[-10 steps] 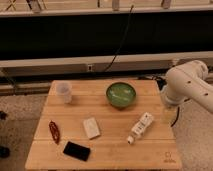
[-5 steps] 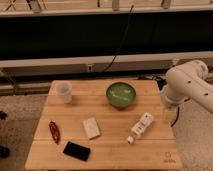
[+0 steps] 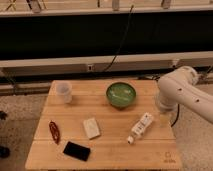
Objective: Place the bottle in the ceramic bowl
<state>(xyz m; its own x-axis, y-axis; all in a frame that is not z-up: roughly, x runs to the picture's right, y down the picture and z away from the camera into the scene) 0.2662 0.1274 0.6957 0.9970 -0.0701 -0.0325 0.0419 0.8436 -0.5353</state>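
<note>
- Small slim white plastic bottle (image 3: 141, 127) lies on its side on the light wooden worktop (image 3: 115, 146), right half. It sits diagonal, cap end twd me and left, other end twd the arm.
- Round glossy green ceramic bowl (image 3: 121, 94) stands upright at the back centre of the worktop. The bottle is outside it, near its front-right and not touching.
- White robot arm (image 3: 175, 92) comes in from the right and bends down over the worktop's right edge, just beside the bottle's far end.
- End effector: it's at the arm's lower end, pointing down just right of the bottle's far end. It's released, jaws spread, gripping nothing, and every item I see rests on the worktop.
- Translucent plastic cup (image 3: 63, 91) is upright at back left, well apart from the bowl.
- Flat white rectangular block (image 3: 91, 128) is near centre, left of the bottle.
- Thin red item (image 3: 54, 131) is at the left edge; can't tell what it is.
- Flat black rectangular slab (image 3: 76, 150) is front left, near the block.
- Black cable (image 3: 122, 45) hangs down the dark wall behind.
</note>
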